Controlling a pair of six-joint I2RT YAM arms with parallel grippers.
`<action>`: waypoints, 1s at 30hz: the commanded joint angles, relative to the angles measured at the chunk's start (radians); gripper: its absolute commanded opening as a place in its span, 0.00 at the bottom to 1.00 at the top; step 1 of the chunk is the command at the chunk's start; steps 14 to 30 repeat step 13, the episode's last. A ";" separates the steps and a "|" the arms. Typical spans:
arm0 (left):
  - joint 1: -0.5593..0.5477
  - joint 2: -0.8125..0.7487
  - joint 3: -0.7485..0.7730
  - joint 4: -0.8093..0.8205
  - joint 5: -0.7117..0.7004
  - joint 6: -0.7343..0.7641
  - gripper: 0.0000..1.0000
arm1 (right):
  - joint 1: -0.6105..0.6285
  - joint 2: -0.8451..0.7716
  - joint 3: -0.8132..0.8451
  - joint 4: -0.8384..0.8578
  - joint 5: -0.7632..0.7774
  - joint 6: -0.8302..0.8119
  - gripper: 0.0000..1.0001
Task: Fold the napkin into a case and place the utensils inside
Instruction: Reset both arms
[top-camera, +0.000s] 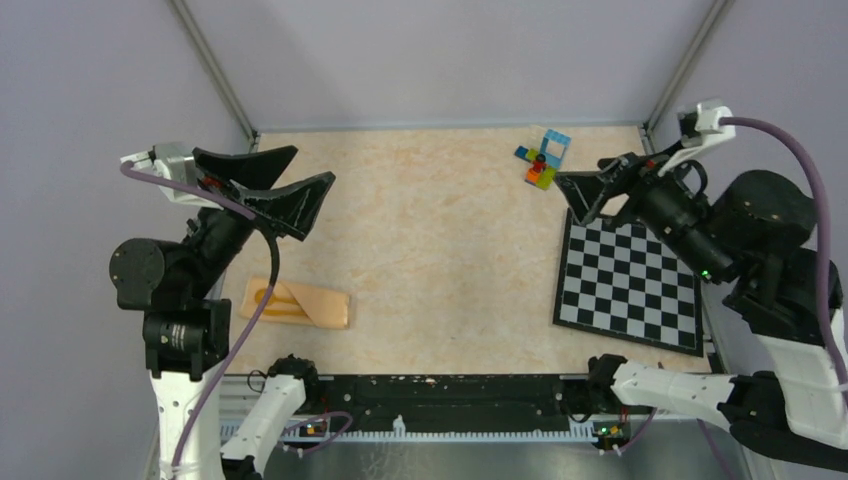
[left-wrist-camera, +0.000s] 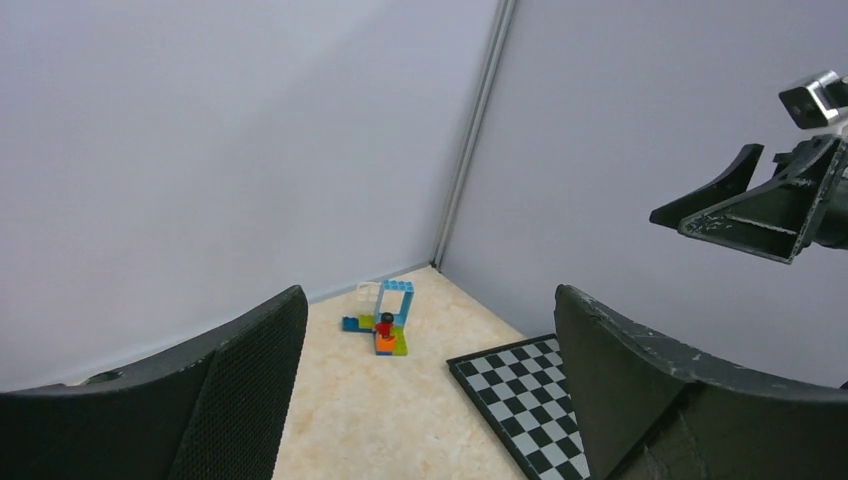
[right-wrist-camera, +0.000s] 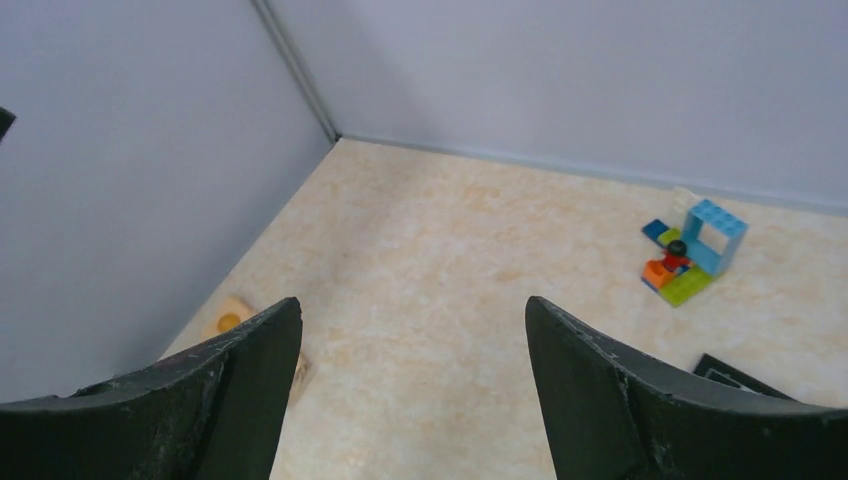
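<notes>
Left gripper and right gripper were seen spread wide, empty. Case near table's left front edge could've been clipped by left arm, utensils spilled.

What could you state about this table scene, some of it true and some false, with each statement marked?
1. The peach-tan cloth napkin lies folded into a narrow flat shape at the near left of the beige marbled table. True.
2. The black-and-white checkered board lies at the table's left. False: it lies at the right.
3. Both pairs of jaws stand open, holding nothing. True.
4. The multicoloured toy bricks sit on the board. False: they stand apart from it, near the far edge.
</notes>
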 joint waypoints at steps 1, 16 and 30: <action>-0.002 0.022 0.038 0.074 0.005 -0.073 0.97 | 0.005 -0.031 -0.002 -0.075 0.114 -0.094 0.81; -0.002 0.038 0.153 0.025 -0.006 -0.071 0.98 | 0.005 -0.130 -0.052 -0.035 0.144 -0.099 0.84; -0.002 0.038 0.153 0.025 -0.006 -0.071 0.98 | 0.005 -0.130 -0.052 -0.035 0.144 -0.099 0.84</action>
